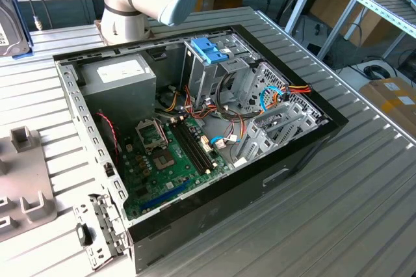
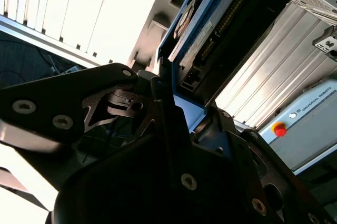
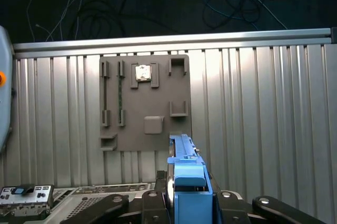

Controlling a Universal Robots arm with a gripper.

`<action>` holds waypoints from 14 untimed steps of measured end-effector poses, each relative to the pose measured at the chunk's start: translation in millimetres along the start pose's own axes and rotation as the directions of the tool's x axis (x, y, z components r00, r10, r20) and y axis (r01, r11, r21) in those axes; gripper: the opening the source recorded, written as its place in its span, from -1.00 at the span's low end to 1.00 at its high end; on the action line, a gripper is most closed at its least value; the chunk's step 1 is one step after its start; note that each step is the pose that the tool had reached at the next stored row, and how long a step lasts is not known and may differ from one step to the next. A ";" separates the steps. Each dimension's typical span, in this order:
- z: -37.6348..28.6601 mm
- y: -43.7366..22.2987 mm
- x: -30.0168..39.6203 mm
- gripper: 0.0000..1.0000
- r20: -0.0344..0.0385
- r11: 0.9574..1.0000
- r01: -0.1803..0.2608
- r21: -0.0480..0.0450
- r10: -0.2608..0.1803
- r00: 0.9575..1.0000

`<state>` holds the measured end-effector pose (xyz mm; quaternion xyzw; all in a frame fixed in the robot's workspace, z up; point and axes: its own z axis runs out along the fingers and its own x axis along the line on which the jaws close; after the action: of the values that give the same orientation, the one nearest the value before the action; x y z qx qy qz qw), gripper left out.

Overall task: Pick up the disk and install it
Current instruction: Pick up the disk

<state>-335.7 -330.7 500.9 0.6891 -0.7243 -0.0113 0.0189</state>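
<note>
The disk (image 3: 187, 174) stands edge-on between my fingers in the first wrist view, its blue carrier frame facing the camera. In the second wrist view the disk (image 2: 208, 34) runs up from the black fingers (image 2: 160, 103), showing its blue edge and connector side. My gripper (image 3: 187, 205) is shut on it, held in the air above the ribbed metal table. In the exterior view the disk (image 1: 10, 26), grey metal with a blue rim, shows at the far left edge, well away from the open computer case (image 1: 305, 153).
Inside the case are a metal drive cage with a blue handle (image 1: 209, 49), a grey power-supply box (image 1: 120, 75), a green motherboard (image 1: 169, 160) and loose cables. A grey fixture plate (image 3: 145, 103) lies on the table below the gripper, also at the exterior view's left (image 1: 26, 186).
</note>
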 end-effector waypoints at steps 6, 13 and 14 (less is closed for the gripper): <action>0.0 -1.4 -0.1 -0.26 -0.001 1.000 0.000 0.000 0.000 1.000; -0.1 -4.2 -0.2 -0.26 -0.001 1.000 0.000 0.000 0.000 1.000; -0.1 -4.6 -0.2 -0.26 -0.002 1.000 0.000 0.000 0.000 1.000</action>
<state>-331.1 -330.8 500.8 0.6891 -0.7243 -0.0108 0.0194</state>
